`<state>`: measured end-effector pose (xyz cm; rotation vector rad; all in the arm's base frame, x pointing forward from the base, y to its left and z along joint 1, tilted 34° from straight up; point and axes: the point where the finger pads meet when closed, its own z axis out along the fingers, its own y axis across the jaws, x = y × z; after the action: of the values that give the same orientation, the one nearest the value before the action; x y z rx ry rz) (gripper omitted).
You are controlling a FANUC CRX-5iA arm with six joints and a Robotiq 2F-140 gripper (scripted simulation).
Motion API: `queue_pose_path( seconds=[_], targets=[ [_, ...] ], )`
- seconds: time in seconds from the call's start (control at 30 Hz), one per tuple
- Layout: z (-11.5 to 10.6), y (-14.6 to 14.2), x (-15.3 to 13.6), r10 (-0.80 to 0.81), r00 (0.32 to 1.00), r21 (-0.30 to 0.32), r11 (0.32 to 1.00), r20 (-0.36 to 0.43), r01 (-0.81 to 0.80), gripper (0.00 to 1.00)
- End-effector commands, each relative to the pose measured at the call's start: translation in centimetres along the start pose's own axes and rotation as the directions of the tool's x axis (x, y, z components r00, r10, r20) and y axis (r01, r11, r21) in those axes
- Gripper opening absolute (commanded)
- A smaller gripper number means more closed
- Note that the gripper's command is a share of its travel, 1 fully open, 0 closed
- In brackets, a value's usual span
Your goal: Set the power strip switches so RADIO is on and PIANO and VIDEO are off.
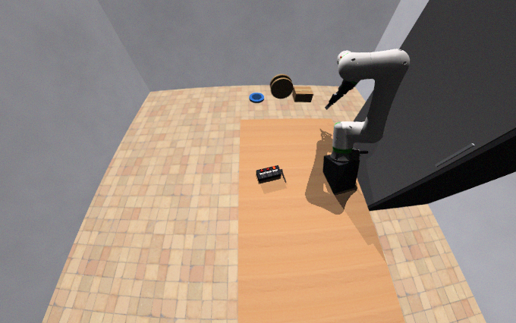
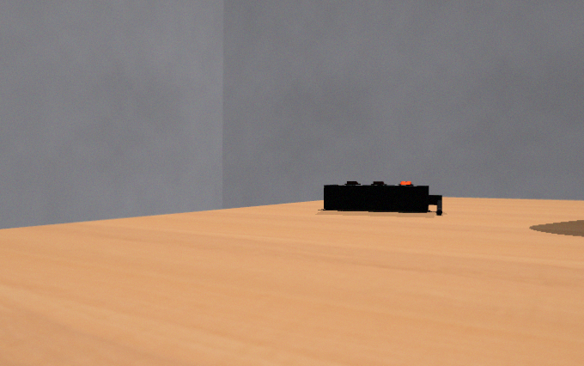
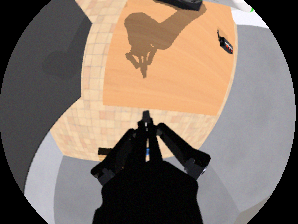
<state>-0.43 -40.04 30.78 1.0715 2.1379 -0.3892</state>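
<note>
The black power strip (image 1: 269, 173) (image 2: 375, 198) (image 3: 225, 42) lies the right way up on the wooden table (image 1: 304, 247), near its left edge. It has three rocker switches on top; in the exterior view one switch (image 2: 404, 183) glows orange and the other two look dark. A short cable stub (image 2: 438, 204) sticks out of its right end. My gripper (image 1: 328, 105) (image 3: 147, 115) is shut with nothing between the fingers. It hangs high in the air beyond the table's far right corner, far from the strip.
The arm's black base (image 1: 341, 173) stands at the table's right edge, beside a dark wall panel (image 1: 449, 95). On the tiled floor behind the table are a blue dish (image 1: 256, 97), a round brown disc (image 1: 281, 86) and a wooden box (image 1: 303, 93).
</note>
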Motion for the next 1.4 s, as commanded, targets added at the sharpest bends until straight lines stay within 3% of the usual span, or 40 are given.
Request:
queue_pose_path(
  seconds=[0.0,0.17,0.23,0.37,0.4,0.73,0.8,0.83,0.93,0.97,1.0,1.07,1.17,1.23,1.27,1.3,1.37],
  targets=[
    [1.4,1.8,-0.9,-0.142,0.989,-0.06,0.988,-0.029,0.14,0.0],
    [3.9,5.8,-2.5,-0.415,0.909,-0.184,0.897,-0.043,0.401,0.0],
    [3.9,5.8,-2.5,-0.415,0.909,-0.184,0.897,-0.043,0.401,0.0],
    [6.3,10.4,-3.9,-0.631,0.776,-0.29,0.744,-0.008,0.602,0.0],
    [6.3,10.4,-3.9,-0.665,0.747,-0.307,0.711,-0.001,0.633,0.0],
    [9.1,18.1,-5.4,-0.912,0.378,-0.434,0.279,0.161,0.857,0.0],
    [9.1,18.1,-5.4,-0.912,0.378,-0.434,0.279,0.161,0.857,0.0],
    [9.6,20.0,-5.6,-0.942,0.254,-0.45,0.132,0.221,0.883,0.0],
    [10.5,23.8,-5.8,-0.948,0.137,-0.45,-0.007,0.287,0.893,0.0],
    [10.5,23.8,-5.8,-0.947,0.094,-0.451,-0.058,0.307,0.891,0.0],
    [10.9,25.9,-5.9,-0.942,0.053,-0.446,-0.108,0.333,0.889,0.0],
    [10.9,25.9,-5.9,-0.927,-0.031,-0.44,-0.207,0.374,0.874,0.0],
    [11.4,30.2,-5.8,-0.882,-0.154,-0.41,-0.354,0.446,0.84,0.0],
    [11.4,30.2,-5.8,-0.843,-0.233,-0.391,-0.448,0.485,0.804,0.0],
    [11.5,32.5,-5.7,-0.818,-0.27,-0.374,-0.492,0.509,0.786,0.0],
    [11.5,32.5,-5.7,-0.791,-0.308,-0.36,-0.537,0.528,0.763,0.0],
    [11.5,32.5,-5.7,-0.791,-0.308,-0.36,-0.537,0.528,0.763,0.0]
  ],
)
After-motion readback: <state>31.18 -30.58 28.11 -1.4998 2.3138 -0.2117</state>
